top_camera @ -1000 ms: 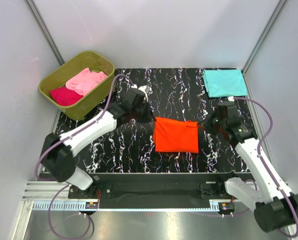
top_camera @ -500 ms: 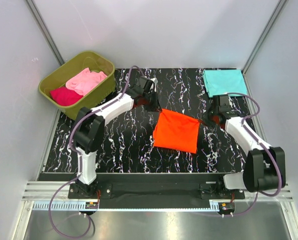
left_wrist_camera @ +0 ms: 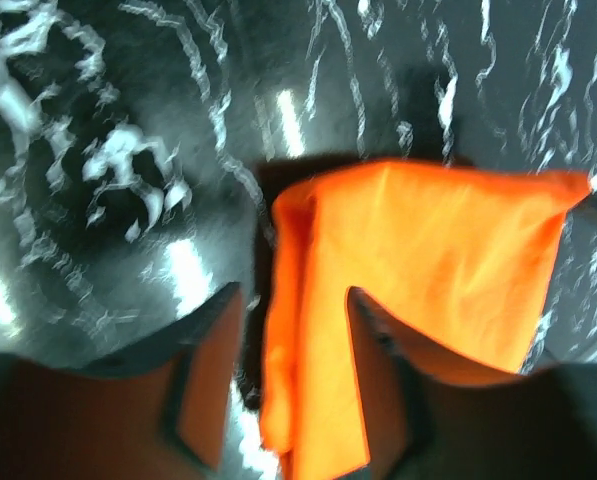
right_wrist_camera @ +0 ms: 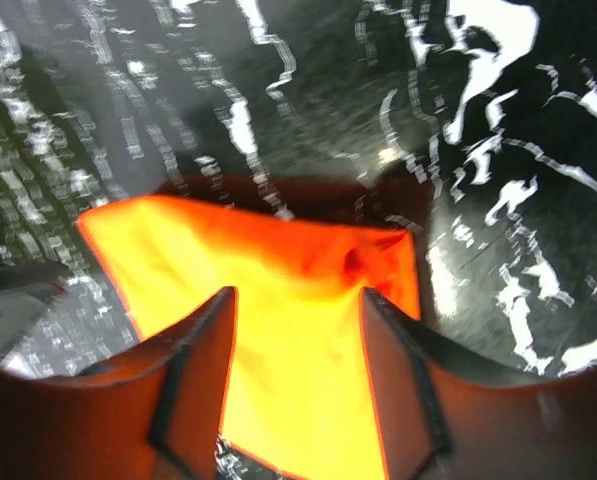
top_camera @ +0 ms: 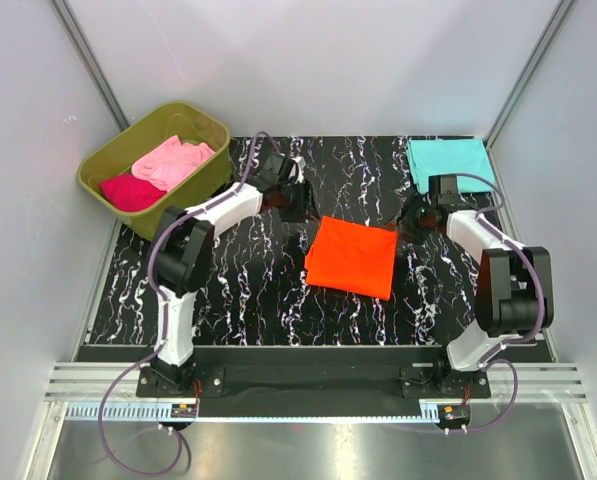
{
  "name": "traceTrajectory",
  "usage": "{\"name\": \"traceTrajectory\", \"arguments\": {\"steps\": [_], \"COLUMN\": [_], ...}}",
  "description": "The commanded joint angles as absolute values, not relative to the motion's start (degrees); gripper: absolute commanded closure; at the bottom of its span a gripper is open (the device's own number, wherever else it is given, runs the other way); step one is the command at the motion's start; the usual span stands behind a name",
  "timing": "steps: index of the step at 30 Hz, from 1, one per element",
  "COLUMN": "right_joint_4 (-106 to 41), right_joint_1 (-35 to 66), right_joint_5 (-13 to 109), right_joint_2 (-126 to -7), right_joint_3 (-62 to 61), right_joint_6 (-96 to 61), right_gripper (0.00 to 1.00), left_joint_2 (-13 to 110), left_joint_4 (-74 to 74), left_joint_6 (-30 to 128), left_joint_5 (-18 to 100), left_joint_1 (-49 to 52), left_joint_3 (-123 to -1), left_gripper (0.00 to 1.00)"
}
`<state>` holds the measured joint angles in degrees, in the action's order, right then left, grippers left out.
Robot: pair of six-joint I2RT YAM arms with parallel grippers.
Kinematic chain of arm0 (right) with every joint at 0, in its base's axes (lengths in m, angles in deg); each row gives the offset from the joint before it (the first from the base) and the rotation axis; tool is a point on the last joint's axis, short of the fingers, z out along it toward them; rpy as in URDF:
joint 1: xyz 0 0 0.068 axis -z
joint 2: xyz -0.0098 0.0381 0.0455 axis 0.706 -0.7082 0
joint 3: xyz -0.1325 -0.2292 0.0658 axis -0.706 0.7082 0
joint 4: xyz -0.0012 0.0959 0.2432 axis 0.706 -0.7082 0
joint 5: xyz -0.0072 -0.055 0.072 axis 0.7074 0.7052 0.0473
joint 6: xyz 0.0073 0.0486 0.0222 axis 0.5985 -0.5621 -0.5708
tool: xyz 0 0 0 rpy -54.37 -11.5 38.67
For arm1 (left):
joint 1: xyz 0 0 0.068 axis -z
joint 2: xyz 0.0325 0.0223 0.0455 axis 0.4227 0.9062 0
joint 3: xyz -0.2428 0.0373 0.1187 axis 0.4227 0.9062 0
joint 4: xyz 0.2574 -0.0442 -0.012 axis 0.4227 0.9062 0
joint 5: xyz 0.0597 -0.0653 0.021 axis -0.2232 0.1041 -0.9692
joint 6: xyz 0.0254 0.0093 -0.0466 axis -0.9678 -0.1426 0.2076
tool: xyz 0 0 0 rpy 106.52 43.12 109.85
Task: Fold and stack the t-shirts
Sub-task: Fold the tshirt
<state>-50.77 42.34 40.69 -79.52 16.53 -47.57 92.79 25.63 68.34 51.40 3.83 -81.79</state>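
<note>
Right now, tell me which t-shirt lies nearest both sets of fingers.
The orange t-shirt, folded at the table centre. The teal t-shirt lies folded at the far right corner; the pink t-shirt and magenta t-shirt sit in the olive tub.

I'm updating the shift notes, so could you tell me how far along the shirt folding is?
Done: the teal shirt lies folded at the far right corner. In hand: the orange shirt lies folded mid-table, with the left gripper and right gripper open at its far corners; it is not yet stacked on the teal one. Left: the pink shirt and magenta shirt, unfolded in the tub.
</note>
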Motion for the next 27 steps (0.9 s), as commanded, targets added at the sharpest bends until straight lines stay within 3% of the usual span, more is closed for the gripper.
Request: {"name": "traceTrajectory", "arguments": {"steps": [1, 11, 23, 26, 27], "right_joint_4": [-51.3, -54.2, -44.8, -42.4, -41.9], "right_joint_1": [42.5, 42.4, 42.5, 42.5, 42.5], "right_joint_5": [38.4, 30.9, 28.5, 29.7, 30.2], "right_joint_2": [-71.5, -66.9, -69.6, -71.3, -71.6], "right_joint_3": [16.5, 25.6, 35.6, 37.1, 37.8], "right_joint_6": [-45.7, -40.9, -42.6, -43.7, -44.1], "right_gripper": [0.37, 0.35, 0.43, 0.50, 0.61], "left_joint_2": [82.4, 74.6, 81.5, 81.4, 80.5], "left_joint_4": [24.2, 14.3, 8.5, 8.6, 8.5], "left_joint_6": [64.3, 64.3, 64.4, 65.5, 66.1], "left_joint_5": [52.3, 60.9, 64.0, 65.0, 65.0], "left_joint_1": [3.6, 5.5, 9.1, 9.2, 9.3], "left_joint_3": [-76.6, -57.4, -55.3, -55.1, -54.7], "left_gripper": [0.44, 0.43, 0.44, 0.64, 0.77]}}
